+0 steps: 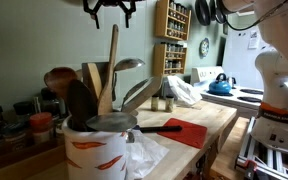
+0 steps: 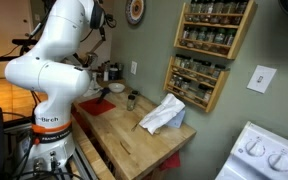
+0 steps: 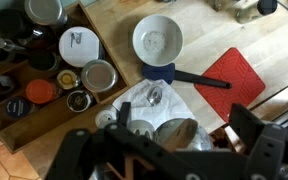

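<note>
Hanging high above the desk, the pincer has its two dark fingers spread wide, with nothing between them. In the wrist view the pincer frames the heads of the utensils directly underneath.

Closest below is the utensil crock, standing upright near the desk's edge. Its wooden spatula has its long axis almost vertical, leaning slightly, with the free end pointing up at the open fingers. Dark wooden spoons and a metal ladle fan out beside it. The crock is white with orange brush marks, and the spatula is pale, plain wood.

Just beyond the crock sits a white bowl, and beside it a blue-headed spatula. Its black handle runs towards a red mat. A crumpled white bag lies beside the crock. A wooden tray of jars and lids sits to one side.

The desk is light butcher-block wood against a grey-green wall. A spice rack and a round patterned plate hang on that wall, and a blue kettle stands further off.
</note>
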You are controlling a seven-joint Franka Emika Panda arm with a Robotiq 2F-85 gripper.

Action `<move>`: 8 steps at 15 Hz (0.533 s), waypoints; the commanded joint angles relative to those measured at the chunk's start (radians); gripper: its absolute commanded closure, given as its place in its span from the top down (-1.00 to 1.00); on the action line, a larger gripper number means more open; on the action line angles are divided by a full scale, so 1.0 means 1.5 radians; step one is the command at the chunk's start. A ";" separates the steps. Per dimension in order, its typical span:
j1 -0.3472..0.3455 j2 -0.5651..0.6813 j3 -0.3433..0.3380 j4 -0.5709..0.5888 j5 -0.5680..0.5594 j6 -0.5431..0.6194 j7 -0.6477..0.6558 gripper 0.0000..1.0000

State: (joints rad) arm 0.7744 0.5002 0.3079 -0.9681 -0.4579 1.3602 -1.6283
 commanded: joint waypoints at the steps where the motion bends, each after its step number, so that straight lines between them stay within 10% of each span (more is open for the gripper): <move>1: -0.048 -0.011 0.018 -0.003 0.115 -0.021 0.008 1.00; 8: -0.074 -0.023 0.010 -0.035 0.251 0.014 0.104 1.00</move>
State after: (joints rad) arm 0.6719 0.4907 0.3218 -0.9698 -0.1220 1.3487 -1.5480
